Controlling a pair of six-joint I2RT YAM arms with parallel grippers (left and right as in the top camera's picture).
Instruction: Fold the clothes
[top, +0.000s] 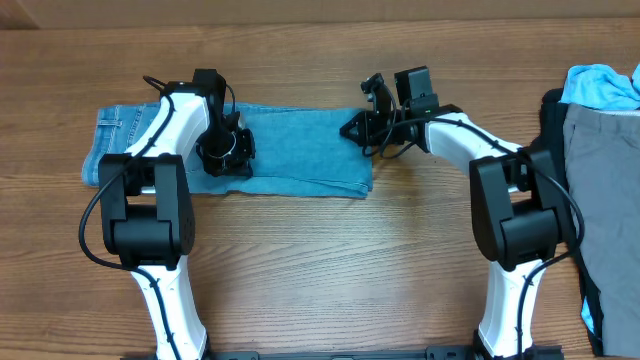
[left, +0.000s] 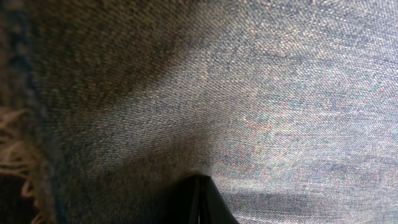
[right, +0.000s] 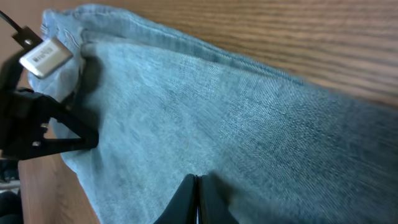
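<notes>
Both arms reach over the jeans (top: 300, 150), which lie as one long strip across the worktop (top: 330, 260). My left pincer (top: 225, 150) sits on their middle and my right pincer (top: 358, 128) at their right end. A pile of garments (top: 600, 150) in grey, black and sky-blue waits at the far right.

Left wrist: denim fills the view, a frayed hem (left: 15, 168) at the left; the left pincer (left: 200, 202) is drawn together, tips against the cloth.

Right wrist: the right pincer (right: 198, 202) is likewise together on the jeans (right: 249, 137); whether either nips a fold I cannot tell.

I judge this the grasp before a crosswise fold; next I need to lift the right end and carry it leftward
</notes>
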